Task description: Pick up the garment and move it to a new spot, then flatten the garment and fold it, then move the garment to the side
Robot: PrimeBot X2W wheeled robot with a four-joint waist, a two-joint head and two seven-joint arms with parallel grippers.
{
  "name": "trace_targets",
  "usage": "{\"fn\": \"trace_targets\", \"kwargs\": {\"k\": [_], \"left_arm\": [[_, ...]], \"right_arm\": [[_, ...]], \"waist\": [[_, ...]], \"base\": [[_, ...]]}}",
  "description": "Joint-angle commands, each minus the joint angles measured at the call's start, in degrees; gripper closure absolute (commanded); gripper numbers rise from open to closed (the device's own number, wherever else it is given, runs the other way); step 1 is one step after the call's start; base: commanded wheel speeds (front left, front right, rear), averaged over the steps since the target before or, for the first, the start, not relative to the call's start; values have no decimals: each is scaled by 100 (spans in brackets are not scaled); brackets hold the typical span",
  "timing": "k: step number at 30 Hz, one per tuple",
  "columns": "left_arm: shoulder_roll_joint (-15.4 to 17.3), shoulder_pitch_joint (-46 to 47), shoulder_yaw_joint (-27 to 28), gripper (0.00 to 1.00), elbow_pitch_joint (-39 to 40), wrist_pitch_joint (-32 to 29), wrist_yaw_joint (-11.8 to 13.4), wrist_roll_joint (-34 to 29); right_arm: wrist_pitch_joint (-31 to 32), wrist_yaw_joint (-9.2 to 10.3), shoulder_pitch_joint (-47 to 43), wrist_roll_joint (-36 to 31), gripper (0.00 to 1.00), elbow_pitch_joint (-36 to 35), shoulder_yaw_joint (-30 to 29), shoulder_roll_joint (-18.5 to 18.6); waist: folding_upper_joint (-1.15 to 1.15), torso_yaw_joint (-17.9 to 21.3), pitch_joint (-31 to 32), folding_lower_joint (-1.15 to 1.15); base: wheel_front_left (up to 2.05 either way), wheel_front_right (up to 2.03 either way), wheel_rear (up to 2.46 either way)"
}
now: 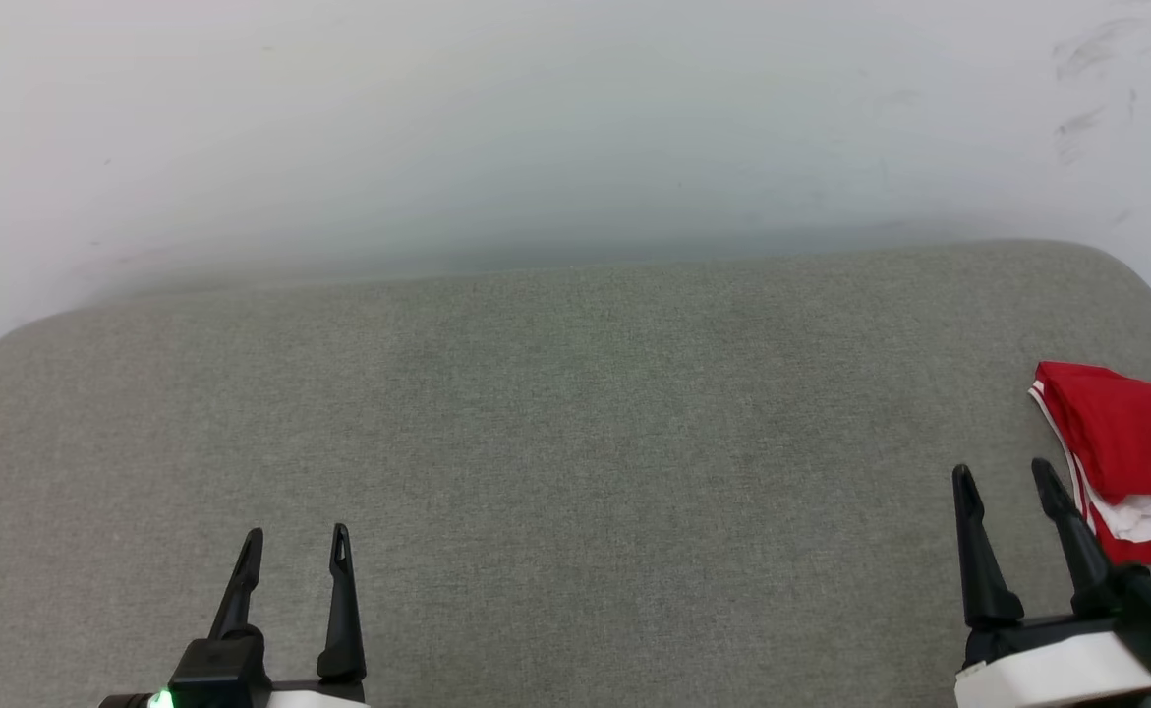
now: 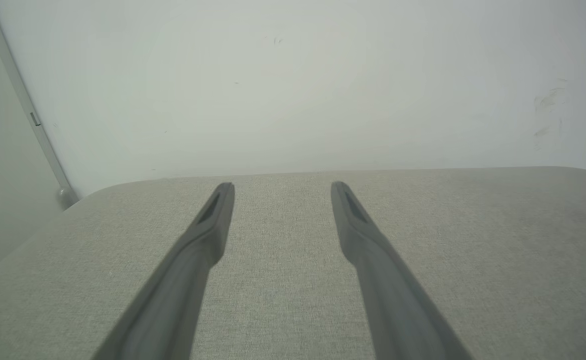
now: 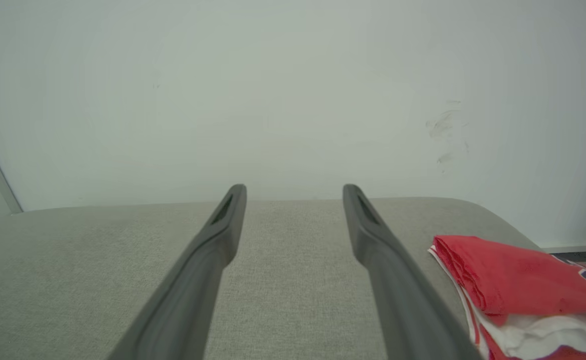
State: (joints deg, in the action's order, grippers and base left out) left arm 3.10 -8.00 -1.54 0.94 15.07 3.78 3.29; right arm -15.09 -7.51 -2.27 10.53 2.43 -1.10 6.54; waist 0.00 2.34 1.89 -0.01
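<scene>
Holds dark two-fingered left gripper (image 1: pixel 296 534) spread and empty over the grey woven-fabric cushion (image 1: pixel 575 413), right gripper (image 1: pixel 1003 470) likewise, just beside the folded red soft jersey with white sleeves (image 1: pixel 1125 433) at the right edge. Looks like move-aside done; calls only for drawing both arms clear.

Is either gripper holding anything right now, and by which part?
Nothing is held. The left gripper and right gripper are both open and empty. The folded red jersey with white trim lies on the grey fabric surface beside the right gripper.

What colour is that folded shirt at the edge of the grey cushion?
The shirt is red with white parts and striped trim; clearest in the right wrist view.
</scene>
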Motion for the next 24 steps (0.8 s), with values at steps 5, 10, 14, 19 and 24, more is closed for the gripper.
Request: {"fn": "trace_targets", "kwargs": {"k": [5, 10, 14, 19, 24], "left_arm": [[-10, -89, 37, 0, -101, 13, -82, 35], [-16, -113, 73, 0, -186, 13, -145, 38], [-19, -143, 110, 0, -264, 13, -173, 36], [-20, -117, 97, 100, -495, -56, -166, 146], [-20, 10, 162, 100, -582, -220, -234, 765]], "right_arm": [[-8, 4, -337, -47, 0, -75, -51, -137], [-8, 4, -507, -50, 0, -95, -42, -192], [-8, 4, -561, -61, 0, -56, -31, -205], [26, 0, -508, 67, 100, 128, -11, -168], [161, 0, -415, 665, 100, 192, -29, -167]], "waist": [[0, -34, 76, 1], [0, -43, 131, 1], [0, -42, 166, 1], [0, -44, 167, 1], [0, -52, 152, 1]], "base": [[0, 0, 0], [0, 0, 0], [0, 0, 0], [0, 0, 0], [0, 0, 0]]}}
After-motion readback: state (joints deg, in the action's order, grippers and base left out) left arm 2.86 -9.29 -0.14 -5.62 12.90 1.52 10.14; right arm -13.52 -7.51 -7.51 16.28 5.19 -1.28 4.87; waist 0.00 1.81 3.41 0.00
